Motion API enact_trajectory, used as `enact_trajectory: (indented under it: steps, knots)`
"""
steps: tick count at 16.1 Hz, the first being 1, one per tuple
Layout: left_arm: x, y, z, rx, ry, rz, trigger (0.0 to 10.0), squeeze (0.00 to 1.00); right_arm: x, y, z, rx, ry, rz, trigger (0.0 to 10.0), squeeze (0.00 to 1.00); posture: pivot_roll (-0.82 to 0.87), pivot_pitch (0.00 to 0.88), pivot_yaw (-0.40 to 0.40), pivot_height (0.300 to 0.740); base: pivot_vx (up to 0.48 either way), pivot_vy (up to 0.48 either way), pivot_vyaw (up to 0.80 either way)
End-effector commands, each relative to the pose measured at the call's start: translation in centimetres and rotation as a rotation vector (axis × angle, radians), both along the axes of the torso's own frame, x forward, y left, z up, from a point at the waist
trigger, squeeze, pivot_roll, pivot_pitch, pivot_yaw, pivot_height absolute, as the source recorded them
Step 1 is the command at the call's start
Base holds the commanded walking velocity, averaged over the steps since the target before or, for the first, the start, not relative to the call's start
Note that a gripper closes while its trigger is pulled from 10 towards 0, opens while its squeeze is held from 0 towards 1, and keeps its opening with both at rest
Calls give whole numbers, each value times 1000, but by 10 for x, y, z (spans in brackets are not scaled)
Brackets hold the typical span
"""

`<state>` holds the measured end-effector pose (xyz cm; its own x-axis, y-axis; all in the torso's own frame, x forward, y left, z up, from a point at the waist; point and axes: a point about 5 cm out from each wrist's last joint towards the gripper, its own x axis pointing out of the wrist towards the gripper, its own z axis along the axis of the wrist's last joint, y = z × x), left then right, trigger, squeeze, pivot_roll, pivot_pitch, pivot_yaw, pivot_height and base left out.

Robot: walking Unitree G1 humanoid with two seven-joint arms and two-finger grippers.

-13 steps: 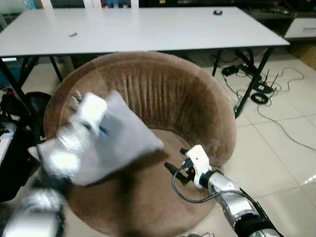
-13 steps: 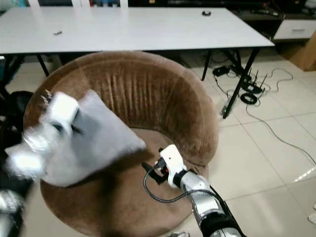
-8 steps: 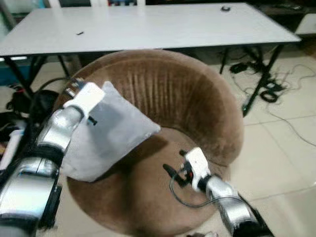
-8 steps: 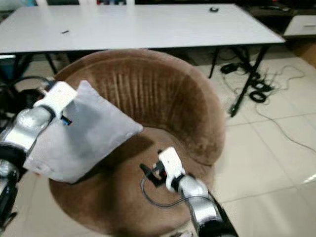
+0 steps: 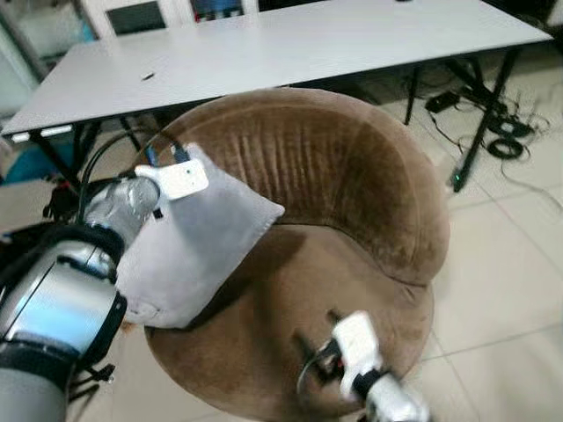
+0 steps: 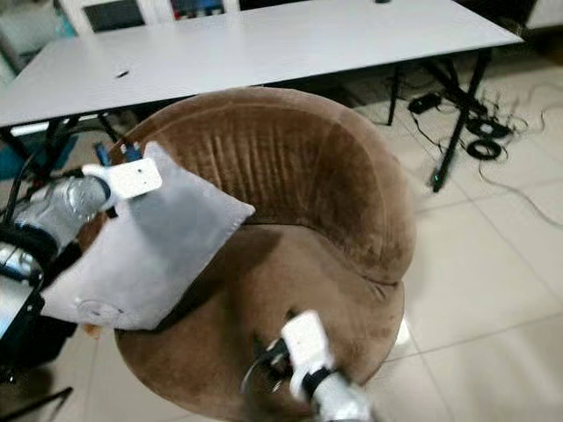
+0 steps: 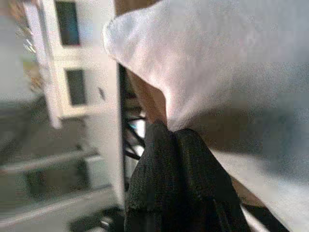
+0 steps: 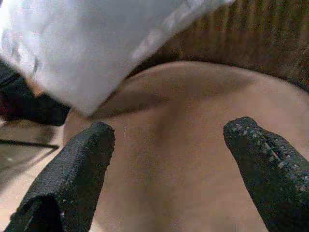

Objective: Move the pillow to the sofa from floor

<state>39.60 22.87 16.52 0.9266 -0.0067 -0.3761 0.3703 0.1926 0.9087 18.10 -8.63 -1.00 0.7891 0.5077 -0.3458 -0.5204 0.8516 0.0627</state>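
A grey pillow (image 5: 207, 242) leans against the left rim of the round brown sofa (image 5: 352, 176), its lower corner hanging past the rim. My left gripper (image 7: 171, 131) is shut on the pillow's upper edge, and its white wrist housing (image 5: 180, 178) covers that corner in the eye views. My right gripper (image 8: 169, 140) stands open low over the sofa seat (image 8: 193, 111) near its front edge, with nothing between its fingers (image 8: 79, 159). In the eye views it sits at the bottom (image 6: 273, 360).
A long white table (image 5: 308, 44) stands right behind the sofa. Cables and a power strip (image 5: 493, 132) lie on the tiled floor at the right. Dark clutter (image 5: 53, 198) sits on the floor to the left of the sofa.
The camera has shifted. My left arm is still moving and turning with the pillow still in its grip, raised a little against the sofa's left rim. My right gripper has drawn back towards the seat's front edge.
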Motion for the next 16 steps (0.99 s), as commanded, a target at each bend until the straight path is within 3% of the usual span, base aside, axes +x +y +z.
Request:
enact_trajectory:
  steps: [1,2,3,6,9,10,11,12,14,15,16]
  knots:
    - [10,-2,29,57,-106,-3,10000,0,-3,15,6,-2,-19,-24,10000,0,-308,0,216,740,0,0,0]
    - [13,-9,34,75,-113,-26,10000,824,-8,35,9,5,-11,-38,10000,0,-329,0,229,740,0,0,0]
    - [13,-15,33,97,-97,-53,10000,1000,-12,43,11,8,-9,-50,10000,0,-337,0,233,740,0,0,0]
    - [12,-30,20,123,-58,-111,10000,1000,-29,59,11,4,30,-81,10000,0,-355,0,248,740,0,0,0]
    - [11,-31,13,132,-35,-113,10000,1000,-44,77,10,-9,67,-97,10000,0,-368,0,252,740,0,0,0]
    - [10,-32,12,95,-29,-101,10000,1000,-43,67,11,-13,66,-104,10000,0,-368,0,252,740,0,0,0]
    - [10,-32,9,32,-16,-75,10000,0,-38,45,16,-25,56,-117,10000,0,-370,0,250,740,0,0,0]
    - [10,-33,8,-15,-13,-53,10000,0,-33,42,18,-24,42,-122,10000,0,-369,0,248,740,0,0,0]
    - [11,-37,8,-366,-21,71,10000,0,-19,41,22,-17,1,-121,10000,0,-356,0,239,740,0,0,0]
    - [14,-42,13,-627,-42,149,10000,0,-9,41,24,-20,-12,-116,10000,0,-344,0,232,740,0,0,0]
    - [16,-45,20,-826,-66,194,10000,0,3,42,26,-24,-29,-109,10000,0,-331,0,221,740,0,0,0]
